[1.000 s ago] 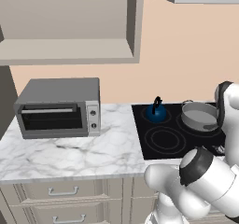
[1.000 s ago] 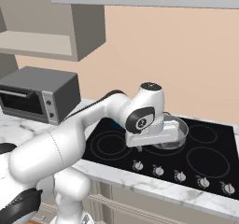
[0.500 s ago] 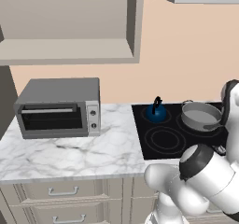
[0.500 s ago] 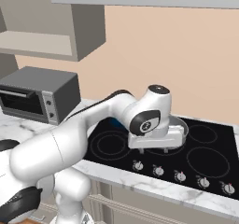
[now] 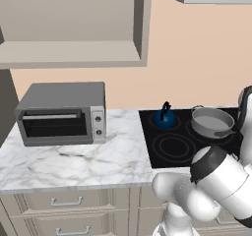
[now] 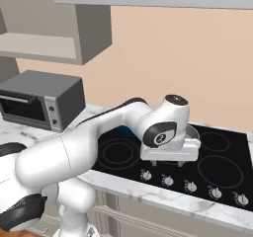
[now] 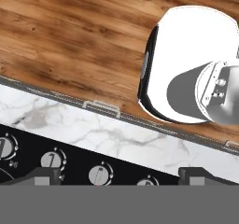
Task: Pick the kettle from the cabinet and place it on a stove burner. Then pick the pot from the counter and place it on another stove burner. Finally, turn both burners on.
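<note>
One kettle (image 5: pixel 165 118), one pot (image 5: pixel 212 122), five knobs (image 6: pixel 167 180).

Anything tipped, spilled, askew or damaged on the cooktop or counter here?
Nothing stands out. The kettle stands upright on a rear burner, the pot sits level on the cooktop beside it, and the toaster oven is square on the counter.

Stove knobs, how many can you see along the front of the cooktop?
5, in a row on the cooktop's front edge: far left, next, middle, fourth, far right.

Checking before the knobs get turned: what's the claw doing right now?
Claw: open, holding nothing, above the stove knobs.
</note>
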